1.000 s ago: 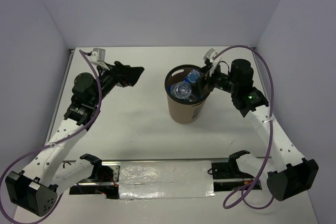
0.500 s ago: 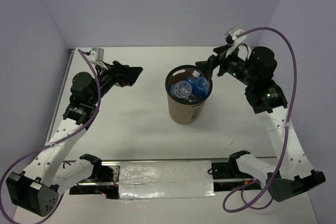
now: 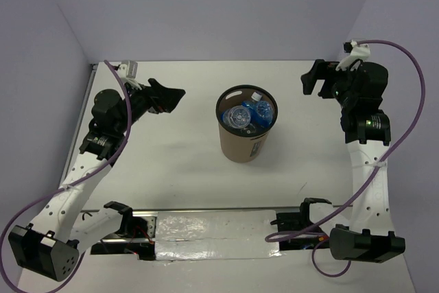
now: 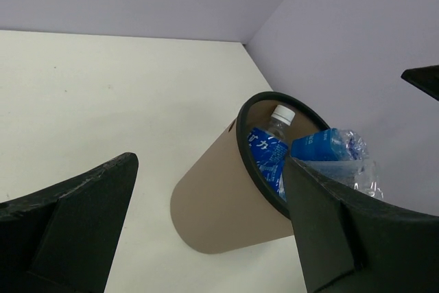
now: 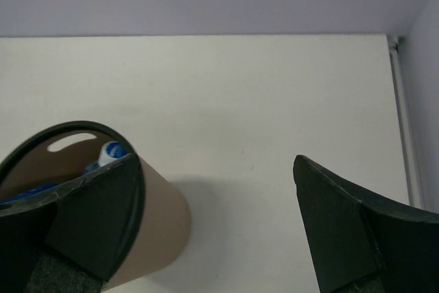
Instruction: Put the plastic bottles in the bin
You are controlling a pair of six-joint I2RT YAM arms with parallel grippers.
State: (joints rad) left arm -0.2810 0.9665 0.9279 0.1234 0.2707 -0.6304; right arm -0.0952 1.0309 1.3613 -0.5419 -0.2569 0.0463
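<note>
since a second ago the right end effector [image 3: 309,79] has drawn back from the rim of the bin [image 3: 241,147], where it reached over the opening, and now sits up by the far right corner; the left arm has hardly shifted. plastic bottles [image 3: 250,114] lie heaped inside the bin, clear with blue labels, reaching up to about the black rim; how many there are cannot be told. in the left wrist view one stands neck up with a white cap [image 4: 282,113] against the inner wall, a crumpled one beside it. the bin stands upright near the middle of the white worktop [image 3: 171,162]. the right end effector is well apart from the bin, to its right and farther back, its fingers spread with nothing between them; its wrist view has the bin low at the left, partly behind one finger. the left end effector [image 3: 180,98] hangs to the bin's left, apart from it and pointed toward it, fingers also spread wide and empty, the bin framed between them.
</note>
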